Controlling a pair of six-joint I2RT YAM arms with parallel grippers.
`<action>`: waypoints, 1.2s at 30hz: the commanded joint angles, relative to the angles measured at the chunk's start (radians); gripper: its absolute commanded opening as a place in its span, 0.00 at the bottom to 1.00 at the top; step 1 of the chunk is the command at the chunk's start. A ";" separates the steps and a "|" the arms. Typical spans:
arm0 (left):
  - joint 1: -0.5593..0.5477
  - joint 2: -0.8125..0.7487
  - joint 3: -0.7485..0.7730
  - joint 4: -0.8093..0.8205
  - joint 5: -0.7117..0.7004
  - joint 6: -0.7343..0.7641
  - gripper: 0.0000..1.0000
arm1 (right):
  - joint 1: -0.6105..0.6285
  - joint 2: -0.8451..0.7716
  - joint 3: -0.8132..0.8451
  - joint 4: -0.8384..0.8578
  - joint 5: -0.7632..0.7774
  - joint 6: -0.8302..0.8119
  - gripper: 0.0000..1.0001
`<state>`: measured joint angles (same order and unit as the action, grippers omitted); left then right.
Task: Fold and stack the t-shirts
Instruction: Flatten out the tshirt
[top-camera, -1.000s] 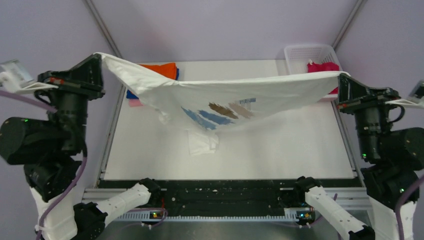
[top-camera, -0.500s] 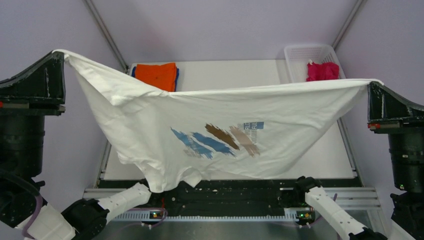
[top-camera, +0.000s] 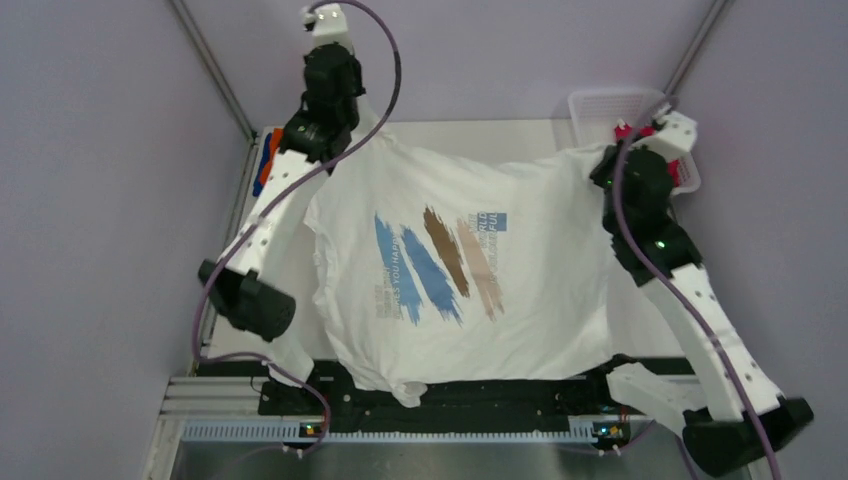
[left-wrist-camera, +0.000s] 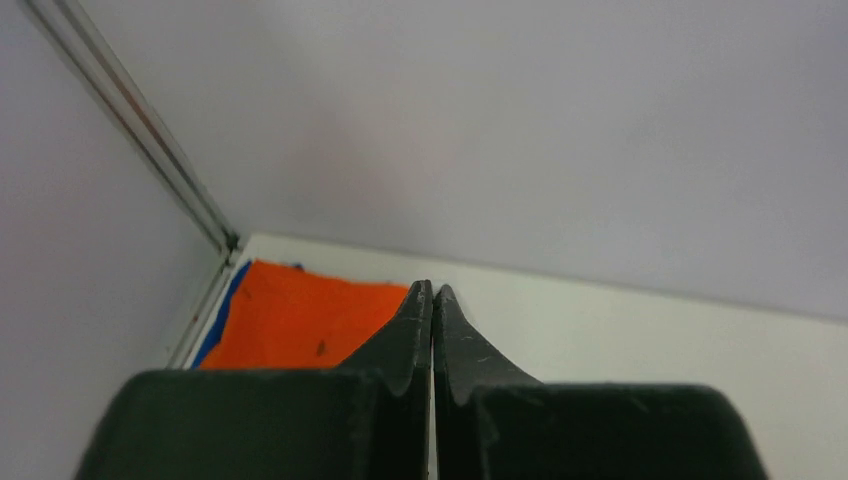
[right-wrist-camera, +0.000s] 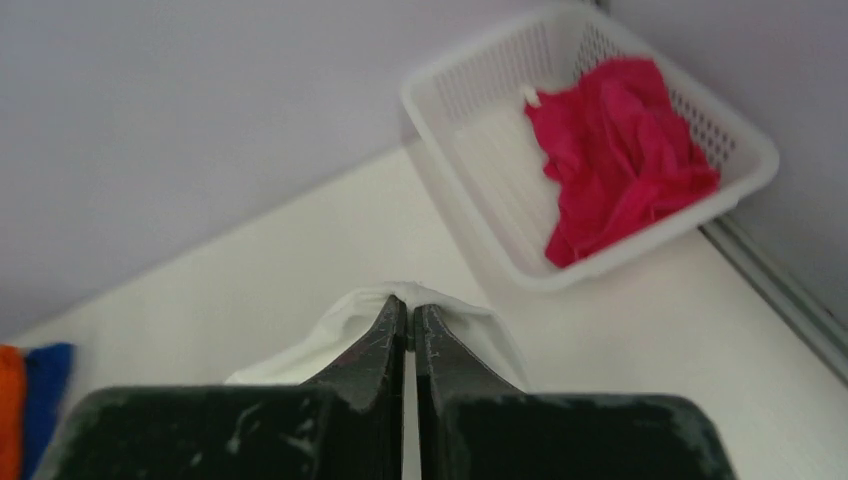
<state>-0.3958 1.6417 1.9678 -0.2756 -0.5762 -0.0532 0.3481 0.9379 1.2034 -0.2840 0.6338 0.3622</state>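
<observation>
1. The white t-shirt (top-camera: 450, 260) is being swung out in the air over the table (top-camera: 480, 135), print facing up.
2. The right gripper (right-wrist-camera: 410, 302) is pinching the shirt's far right corner, near the basket (right-wrist-camera: 480, 80) that is holding the magenta t-shirt (right-wrist-camera: 620, 150).
3. The left gripper (left-wrist-camera: 432, 290) is hanging at the far left corner, beside the orange t-shirt (left-wrist-camera: 300, 325), fingers pressed together. I cannot tell whether it is catching any cloth.
</observation>
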 joint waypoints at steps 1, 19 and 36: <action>0.079 0.260 -0.055 0.050 0.046 -0.027 0.00 | -0.092 0.214 -0.197 0.162 -0.016 0.107 0.00; 0.098 0.387 -0.133 -0.092 0.201 -0.331 0.99 | -0.139 0.446 -0.266 0.293 -0.382 0.138 0.98; 0.145 0.454 -0.316 -0.091 0.425 -0.525 0.64 | -0.120 0.542 -0.466 0.364 -0.611 0.183 0.99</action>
<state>-0.2714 2.0644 1.6314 -0.3653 -0.1970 -0.5308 0.2207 1.4567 0.7067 0.0601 0.0319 0.5430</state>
